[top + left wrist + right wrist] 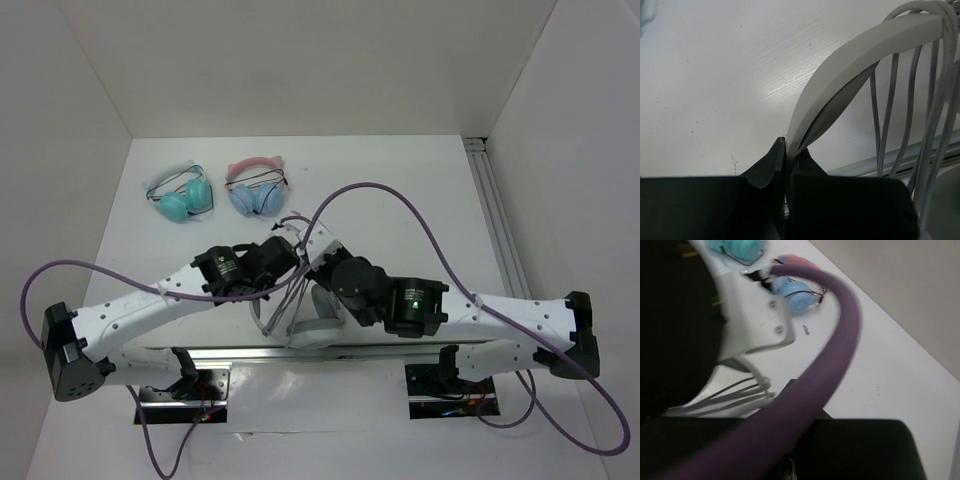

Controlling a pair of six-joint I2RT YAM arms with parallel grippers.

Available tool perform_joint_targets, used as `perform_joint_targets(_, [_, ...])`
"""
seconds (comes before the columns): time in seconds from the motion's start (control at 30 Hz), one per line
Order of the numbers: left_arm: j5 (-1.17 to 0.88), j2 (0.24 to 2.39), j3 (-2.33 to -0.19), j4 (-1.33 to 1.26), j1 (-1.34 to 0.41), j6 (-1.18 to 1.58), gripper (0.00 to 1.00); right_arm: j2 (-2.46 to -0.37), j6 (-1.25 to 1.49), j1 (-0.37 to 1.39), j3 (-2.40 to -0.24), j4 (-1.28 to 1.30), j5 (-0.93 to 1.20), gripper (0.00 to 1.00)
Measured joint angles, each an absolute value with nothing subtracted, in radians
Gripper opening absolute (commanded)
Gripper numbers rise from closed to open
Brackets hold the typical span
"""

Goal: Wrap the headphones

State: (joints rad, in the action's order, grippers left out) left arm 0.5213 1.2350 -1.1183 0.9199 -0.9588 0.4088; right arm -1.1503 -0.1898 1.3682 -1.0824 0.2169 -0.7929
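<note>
The white-and-grey headphones [312, 328] are held up between the two arms near the table's front. Their wide headband [840, 75] arches up from my left gripper [789, 148], which is shut on its lower end. Several strands of the thin grey cable [912, 100] hang over the headband's top. In the top view my left gripper [285, 252] and right gripper [325, 265] meet above the earcup. In the right wrist view the cable strands [735, 395] run left of the jaws, which a purple hose [830, 365] hides.
A teal pair [183, 197] and a pink-and-blue cat-ear pair [255, 190] lie at the back left. An aluminium rail [497, 215] runs along the right side, and another [240, 352] along the front. Purple hoses loop over both arms.
</note>
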Motion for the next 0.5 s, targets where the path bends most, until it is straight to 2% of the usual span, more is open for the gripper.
perform_joint_targets(0.27, [0.532,1.142,-1.167,0.91,-1.102,0.452,0.0,-1.151,-0.207,1.071,-1.026,0.234,-0.639,0.02])
perform_joint_targets(0.43, [0.479,1.031,-1.227,0.905,-1.108,0.44,0.0,-1.128,-0.197,0.982,-0.993,0.228,-0.541,0.04])
perform_joint_targets(0.5, [0.46,1.005,-1.235,0.904,-1.108,0.432,0.0,-1.11,-0.191,0.957,-0.993,0.222,-0.479,0.09])
